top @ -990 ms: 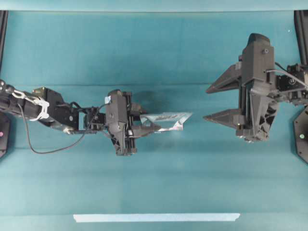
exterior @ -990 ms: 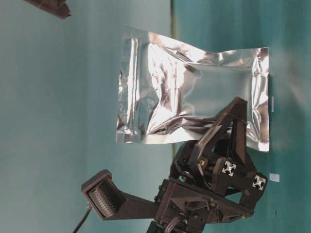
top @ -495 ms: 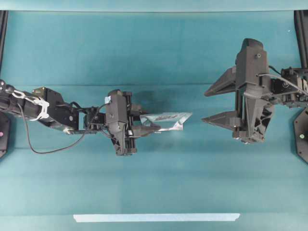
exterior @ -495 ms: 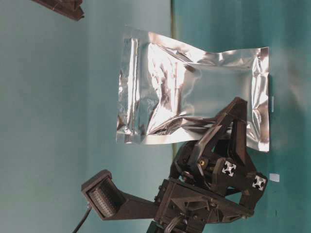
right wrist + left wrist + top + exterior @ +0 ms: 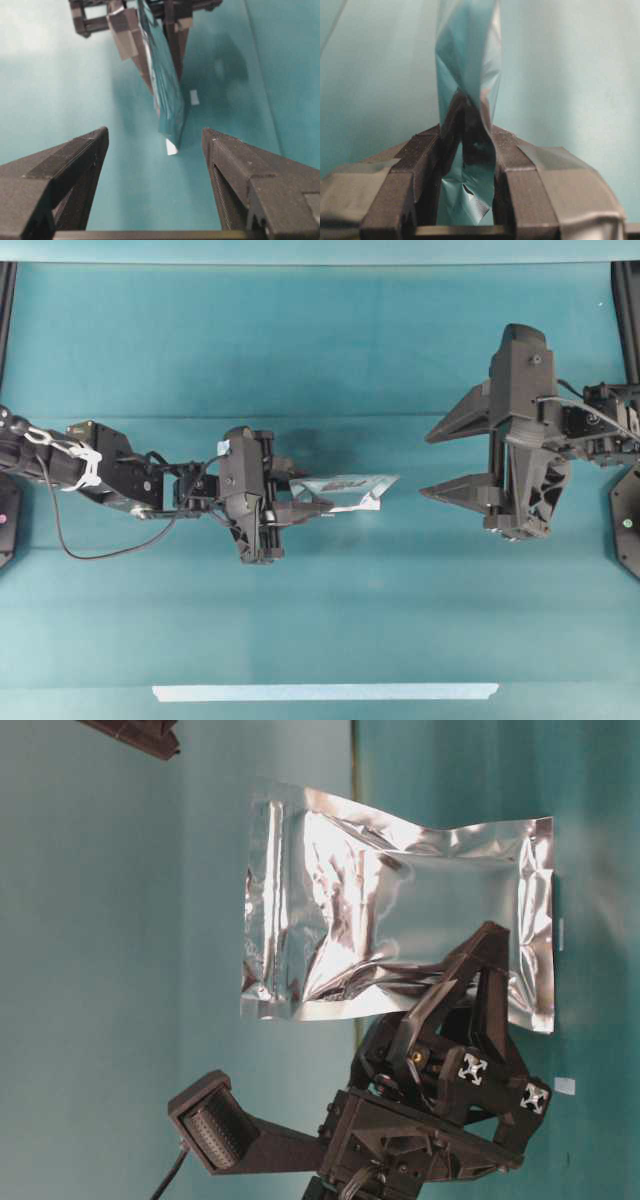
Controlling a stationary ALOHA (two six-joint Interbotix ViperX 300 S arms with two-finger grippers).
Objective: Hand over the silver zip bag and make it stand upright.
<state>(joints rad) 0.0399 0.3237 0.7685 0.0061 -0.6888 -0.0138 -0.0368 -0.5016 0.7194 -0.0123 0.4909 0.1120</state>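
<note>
Pinching the shiny, crinkled silver foil zip bag near one end, my left tool is holding it edge-up above the teal worktop, so that from overhead the pouch is showing only as a thin sliver reaching toward the opposite arm. I am keeping it in that attitude on purpose: the flat faces are turned sideways, which is what a receiving pair of fingers needs to close across. From the left wrist camera, the dark fingers are pressing together on the foil with the pouch rising straight out between them, so the grip is looking secure rather than marginal.

My right tool is standing spread wide, well apart from the bag's free end and facing it. Through the right wrist camera the bag is lining up between the two open fingers, slightly nearer one side, and I judge this the approach stage of the handover, with the exchange itself not yet made.

In the table-level view the pouch is hanging clear of the surface, its free half unobstructed. I am judging that the right arm needs to advance until that free end sits between its fingers before I let the left one release. A long pale tape strip is lying along the near edge, out of the way.
</note>
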